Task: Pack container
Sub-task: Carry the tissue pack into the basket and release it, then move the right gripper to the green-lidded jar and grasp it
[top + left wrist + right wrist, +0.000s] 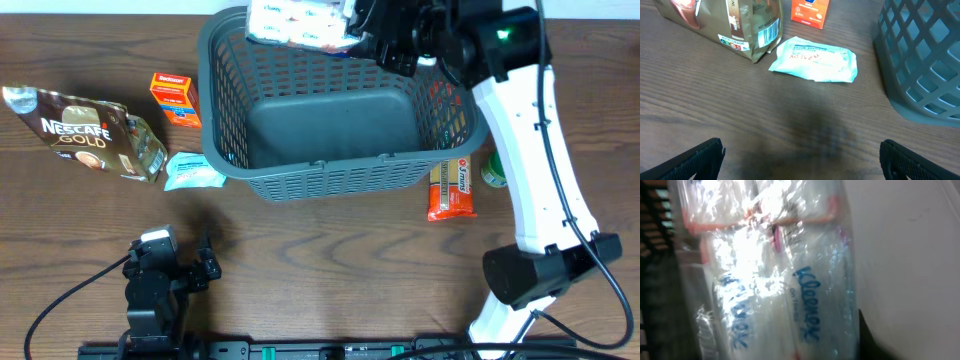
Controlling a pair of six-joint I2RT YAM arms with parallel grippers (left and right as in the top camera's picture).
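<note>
Over the far rim of the basket (330, 175), which sits mid-way across the table (330, 260), the right gripper (368, 32) looks clamped on the Kleenex pack (300, 22), long axis along that rim, while the left gripper (800, 157) sits open, empty, well apart.

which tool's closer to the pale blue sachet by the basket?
Left. The left tool sits just short of the sachet; right tool is over the basket's far rim, gripping a Kleenex pack.
</note>
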